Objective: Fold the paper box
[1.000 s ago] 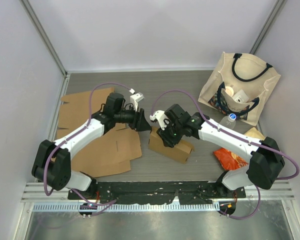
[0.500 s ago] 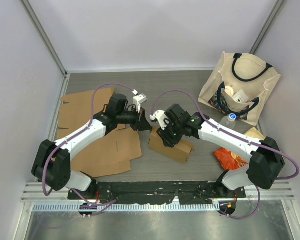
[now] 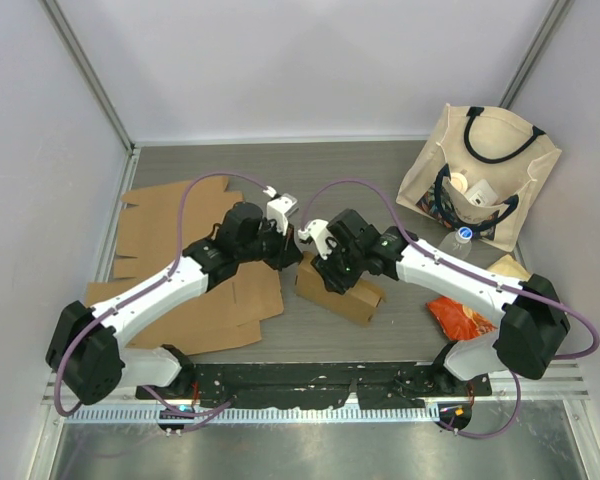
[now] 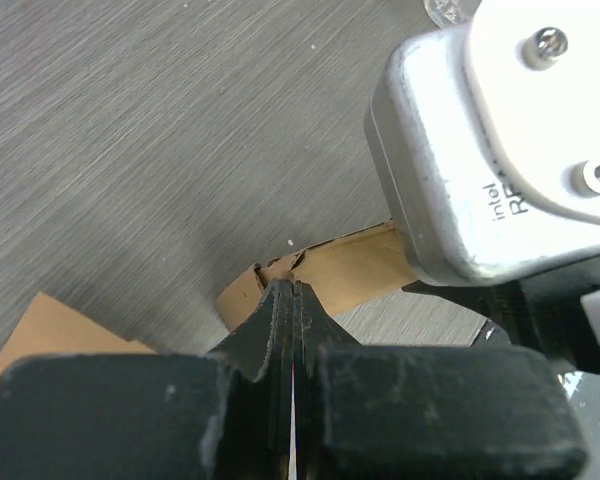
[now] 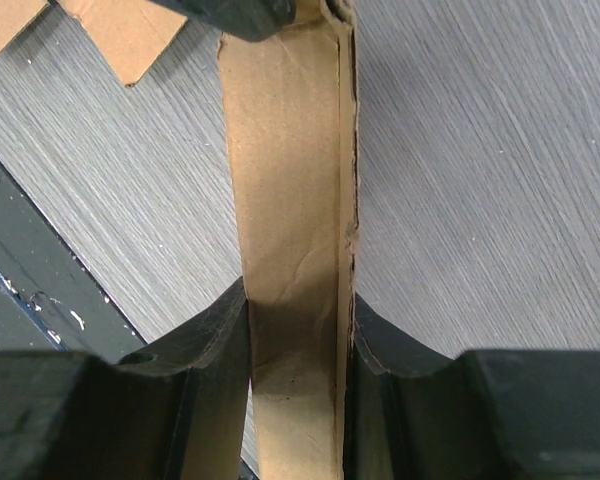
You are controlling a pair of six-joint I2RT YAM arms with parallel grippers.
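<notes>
The brown paper box (image 3: 342, 291) lies partly folded at the table's middle. My right gripper (image 3: 325, 268) is shut on the box's upper left end; in the right wrist view its fingers (image 5: 212, 335) clamp both sides of a narrow cardboard panel (image 5: 285, 180). My left gripper (image 3: 292, 250) is shut, its jaws pressed together with nothing between them, and its tip touches the box's torn corner (image 4: 280, 268). The right wrist's camera housing (image 4: 500, 150) fills the left wrist view's right side.
Flat cardboard sheets (image 3: 170, 220) lie at the left under the left arm. A beige tote bag (image 3: 480, 170) stands at the back right with a bottle (image 3: 463, 235) beside it. An orange packet (image 3: 462, 318) lies at the right front.
My left gripper has shut and turned at the box's left corner, while the arm's elbow has swung left and frontward. The right gripper and box have shifted only slightly.
</notes>
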